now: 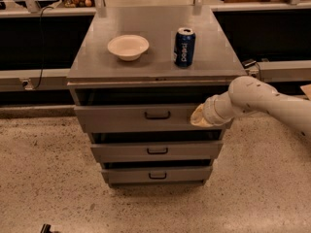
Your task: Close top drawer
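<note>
The top drawer point(131, 116) is the widest grey front of three, with a dark bar handle point(157, 115) at mid-front. It stands pulled out a short way, with a dark gap showing under the cabinet top. My gripper point(198, 116) sits at the end of the white arm coming in from the right. Its tip rests against the right part of the drawer front, to the right of the handle.
A grey cabinet top point(97, 62) holds a white bowl point(128, 46) and a blue soda can point(184, 46). Two narrower drawers, the middle drawer point(156, 150) and the bottom drawer point(156, 174), sit below. The floor is speckled. A dark counter runs behind.
</note>
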Robot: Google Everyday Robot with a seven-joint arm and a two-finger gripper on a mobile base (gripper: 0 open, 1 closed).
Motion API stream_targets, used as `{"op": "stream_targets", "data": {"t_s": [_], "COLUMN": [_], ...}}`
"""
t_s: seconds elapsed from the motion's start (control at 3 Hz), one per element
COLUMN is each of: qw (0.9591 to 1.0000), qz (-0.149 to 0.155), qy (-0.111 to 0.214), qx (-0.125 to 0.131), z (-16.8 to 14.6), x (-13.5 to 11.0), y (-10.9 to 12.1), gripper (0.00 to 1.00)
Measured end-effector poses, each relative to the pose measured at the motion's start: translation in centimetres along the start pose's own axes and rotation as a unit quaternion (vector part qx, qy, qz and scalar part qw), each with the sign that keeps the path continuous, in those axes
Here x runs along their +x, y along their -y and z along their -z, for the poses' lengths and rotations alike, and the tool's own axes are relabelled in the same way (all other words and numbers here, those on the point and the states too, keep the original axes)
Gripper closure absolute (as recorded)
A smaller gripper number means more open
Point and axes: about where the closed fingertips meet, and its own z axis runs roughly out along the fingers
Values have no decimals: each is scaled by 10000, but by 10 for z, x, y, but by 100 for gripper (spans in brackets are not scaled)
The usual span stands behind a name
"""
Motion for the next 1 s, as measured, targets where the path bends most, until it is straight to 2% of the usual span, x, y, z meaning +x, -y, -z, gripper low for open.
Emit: {"op": "stream_targets", "data": {"t_s": [0.33,0.67,1.0], "qw": [9998,9988,9963], "qz": [11,61,160], "qy": [125,450,841], "qx": [159,170,87], "z": [-2,1,7], "x": [-1,-14,-32], "y": [16,1,-41], "gripper": [100,100,100]}}
